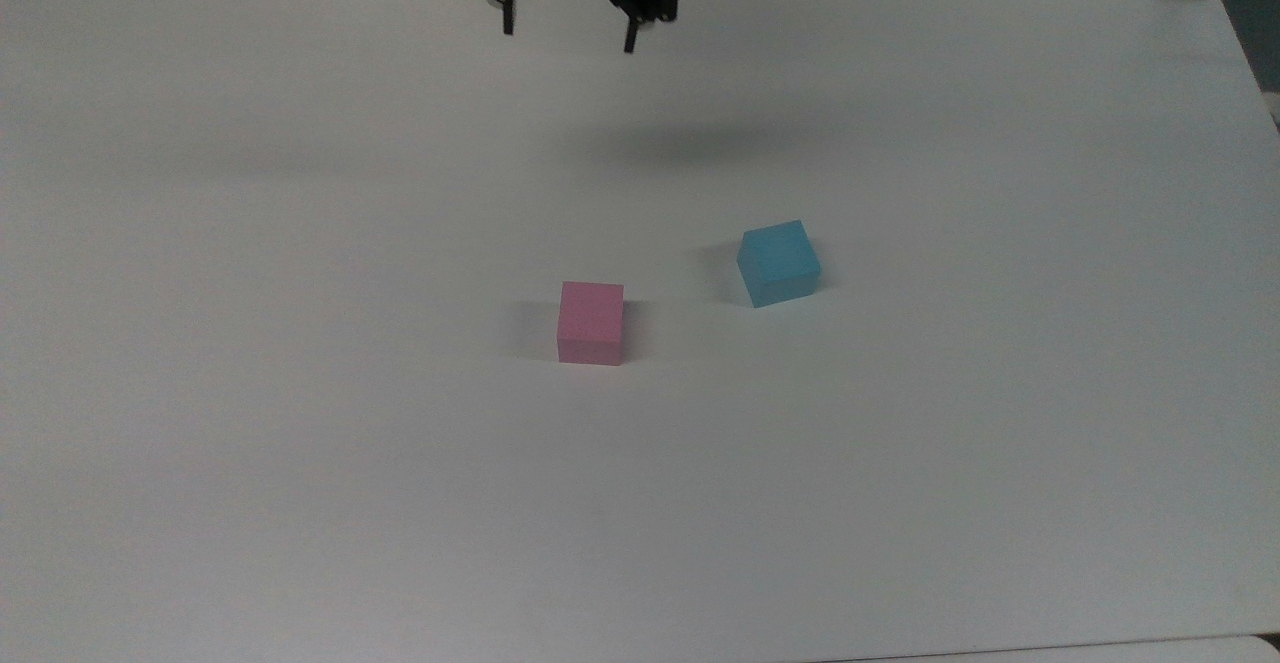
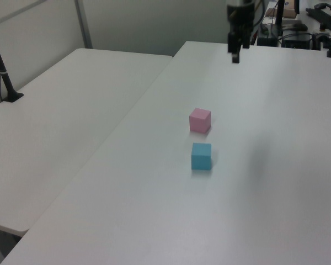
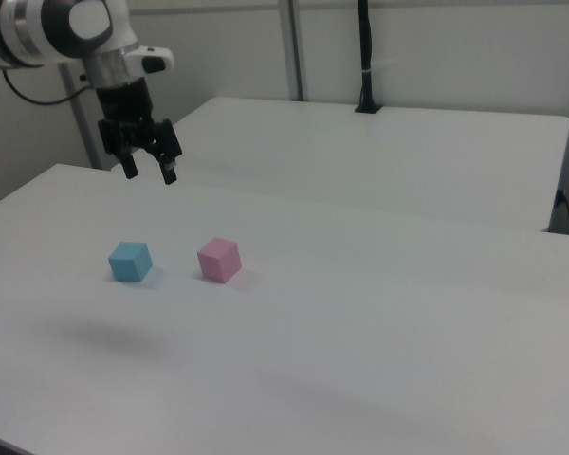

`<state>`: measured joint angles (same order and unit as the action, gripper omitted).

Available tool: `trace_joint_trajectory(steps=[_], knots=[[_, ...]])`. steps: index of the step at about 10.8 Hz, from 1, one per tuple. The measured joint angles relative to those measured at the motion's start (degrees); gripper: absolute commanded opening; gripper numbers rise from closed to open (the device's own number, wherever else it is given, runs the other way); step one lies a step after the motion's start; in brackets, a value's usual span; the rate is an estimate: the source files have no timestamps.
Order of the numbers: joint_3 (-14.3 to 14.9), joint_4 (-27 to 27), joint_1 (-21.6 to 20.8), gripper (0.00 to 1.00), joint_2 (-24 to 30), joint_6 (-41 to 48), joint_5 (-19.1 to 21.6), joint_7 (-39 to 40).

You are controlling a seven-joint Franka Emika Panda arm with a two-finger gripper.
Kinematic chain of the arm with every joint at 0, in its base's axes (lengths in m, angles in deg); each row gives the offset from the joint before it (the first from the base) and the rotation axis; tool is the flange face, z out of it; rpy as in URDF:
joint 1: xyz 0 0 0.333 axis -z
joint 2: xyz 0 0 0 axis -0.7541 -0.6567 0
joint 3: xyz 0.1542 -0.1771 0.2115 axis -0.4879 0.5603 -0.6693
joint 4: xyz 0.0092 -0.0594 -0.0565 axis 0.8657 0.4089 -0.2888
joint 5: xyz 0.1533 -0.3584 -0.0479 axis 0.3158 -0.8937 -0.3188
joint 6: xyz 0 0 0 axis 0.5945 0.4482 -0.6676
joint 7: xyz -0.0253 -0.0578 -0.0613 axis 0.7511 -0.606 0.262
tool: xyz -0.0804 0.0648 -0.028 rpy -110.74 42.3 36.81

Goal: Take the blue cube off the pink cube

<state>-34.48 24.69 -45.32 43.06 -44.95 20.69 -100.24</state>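
Observation:
The blue cube (image 1: 779, 262) rests on the white table (image 1: 300, 493), to the right of the pink cube (image 1: 591, 322) in the top view, with a gap between them. In the left view the blue cube (image 2: 201, 156) sits nearer the camera than the pink cube (image 2: 199, 120). In the right view the blue cube (image 3: 130, 262) lies left of the pink cube (image 3: 218, 259). My gripper (image 1: 568, 31) hangs high above the table's far side, open and holding nothing; it also appears as gripper (image 2: 235, 55) and gripper (image 3: 150, 173).
A second white table (image 2: 60, 110) stands beside this one, with a black post (image 2: 3, 74) clamped on it. Cables and equipment (image 2: 298, 36) crowd the far end in the left view.

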Motion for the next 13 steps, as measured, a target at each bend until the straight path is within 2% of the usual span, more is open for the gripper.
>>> trace_joint_trajectory(steps=[1,3,4,7,13], knots=[[1.02,0.53,2.27,1.0,2.15,0.82,3.14,4.17],[5.88,1.83,3.62,1.0,5.1,0.88,9.51,8.73],[7.38,2.86,3.81,1.0,6.17,0.54,10.77,10.31],[7.86,5.12,4.38,1.0,7.61,-1.96,10.92,10.42],[7.84,5.24,4.38,1.0,7.6,-2.18,10.92,10.37]])
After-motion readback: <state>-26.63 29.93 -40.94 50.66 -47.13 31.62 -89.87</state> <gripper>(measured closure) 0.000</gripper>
